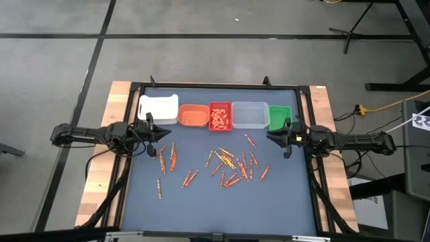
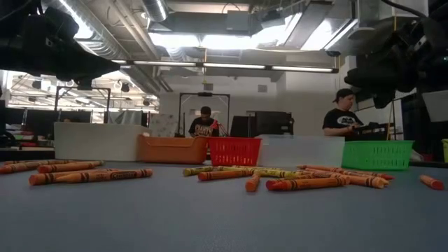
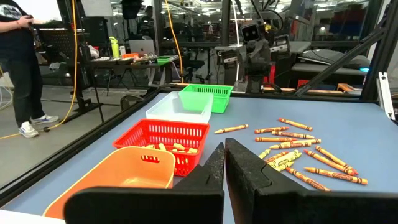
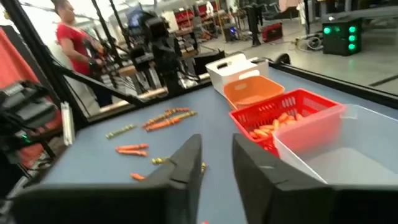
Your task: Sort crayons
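Loose crayons (image 1: 232,165) lie scattered across the middle of the blue worktop (image 1: 215,208), with a smaller group nearer its left edge. Along the far edge stand a white bin (image 1: 158,107), an orange bin (image 1: 193,115), a red basket (image 1: 220,116) already holding crayons, a clear bin (image 1: 249,114) and a green basket (image 1: 279,115). The left gripper (image 1: 163,133) hovers just in front of the white bin, jaws pressed together on nothing. The right gripper (image 1: 271,135) hangs in front of the green basket, its jaws slightly spread and empty.
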Motion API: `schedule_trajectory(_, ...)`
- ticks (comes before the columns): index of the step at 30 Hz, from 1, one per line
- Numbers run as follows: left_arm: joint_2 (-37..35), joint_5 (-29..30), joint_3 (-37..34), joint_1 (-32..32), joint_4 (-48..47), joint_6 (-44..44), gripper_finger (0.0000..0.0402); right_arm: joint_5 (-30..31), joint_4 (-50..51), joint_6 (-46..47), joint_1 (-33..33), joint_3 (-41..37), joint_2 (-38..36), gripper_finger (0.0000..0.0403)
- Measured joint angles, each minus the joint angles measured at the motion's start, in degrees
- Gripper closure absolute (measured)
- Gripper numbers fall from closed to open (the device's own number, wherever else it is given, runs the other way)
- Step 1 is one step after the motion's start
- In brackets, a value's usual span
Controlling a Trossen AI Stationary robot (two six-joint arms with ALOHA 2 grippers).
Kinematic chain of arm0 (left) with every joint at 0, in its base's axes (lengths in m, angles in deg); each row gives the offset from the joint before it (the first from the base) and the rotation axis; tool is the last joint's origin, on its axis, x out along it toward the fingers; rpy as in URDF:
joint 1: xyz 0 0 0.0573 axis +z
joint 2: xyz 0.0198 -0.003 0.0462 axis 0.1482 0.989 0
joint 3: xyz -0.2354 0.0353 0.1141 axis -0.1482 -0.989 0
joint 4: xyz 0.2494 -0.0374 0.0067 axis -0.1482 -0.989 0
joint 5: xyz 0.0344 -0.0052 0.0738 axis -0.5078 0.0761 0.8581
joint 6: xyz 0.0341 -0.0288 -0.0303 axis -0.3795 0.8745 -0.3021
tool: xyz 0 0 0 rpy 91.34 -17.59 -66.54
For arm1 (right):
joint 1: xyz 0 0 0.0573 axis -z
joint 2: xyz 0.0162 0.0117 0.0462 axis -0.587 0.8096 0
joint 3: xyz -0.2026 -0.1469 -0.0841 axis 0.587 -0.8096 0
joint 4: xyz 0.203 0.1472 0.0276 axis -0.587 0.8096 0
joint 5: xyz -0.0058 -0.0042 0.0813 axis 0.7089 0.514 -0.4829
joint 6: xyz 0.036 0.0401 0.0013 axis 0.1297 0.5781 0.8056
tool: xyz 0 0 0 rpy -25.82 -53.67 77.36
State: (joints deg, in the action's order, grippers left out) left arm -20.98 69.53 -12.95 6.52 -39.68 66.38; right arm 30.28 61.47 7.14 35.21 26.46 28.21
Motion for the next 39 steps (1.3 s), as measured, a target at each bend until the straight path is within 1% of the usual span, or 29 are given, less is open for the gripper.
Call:
schedule_trajectory(4, 0.00, 0.00, 0.00, -0.02, 0.02, 0.00, 0.0401, -0.29, -3.14, -0.01, 0.00, 0.00, 0.00, 0.0262)
schedule_trajectory(7, 0.00, 0.29, -0.01, -0.02, 0.02, -0.02, 0.0401, -0.69, -6.77, -0.14, 0.00, 0.00, -0.01, 0.0243)
schedule_trajectory(11, -0.01, 2.29, 0.01, 0.00, 0.02, -0.03, 0.0401, -2.28, -12.33, -0.41, 0.00, 0.12, 0.00, 0.0232)
schedule_trajectory(14, -0.01, 3.73, 0.00, 0.00, 0.06, -0.04, 0.0401, -2.24, -11.35, -0.45, 0.00, 1.94, 0.28, 0.0231)
schedule_trajectory(16, 0.00, 4.26, 0.01, -0.02, 0.11, -0.04, 0.0401, -1.48, -9.81, -0.62, 0.00, 4.22, 1.89, 0.0231)
schedule_trajectory(19, -0.01, 4.46, 0.01, -0.01, 0.13, -0.04, 0.0401, 0.04, -7.14, -0.87, 0.00, 7.37, 6.05, 0.0230)
schedule_trajectory(24, -0.01, 4.46, 0.01, -0.02, 0.12, -0.04, 0.0401, 0.87, -6.87, -4.51, 0.00, 13.28, 16.11, 0.0230)
schedule_trajectory(29, 0.00, 4.48, -0.01, -0.02, 0.11, -0.02, 0.0401, 3.96, 1.40, -5.62, 0.00, 19.77, 26.90, 0.0230)
schedule_trajectory(31, 0.00, 4.48, 0.00, -0.02, 0.11, -0.02, 0.0401, 4.33, 4.66, -5.64, 0.00, 22.03, 31.09, 0.0230)
schedule_trajectory(39, 0.00, 4.50, 0.00, 0.00, 0.11, 0.00, 0.0401, 4.30, 7.47, -5.65, 0.00, 26.47, 46.41, 0.0230)
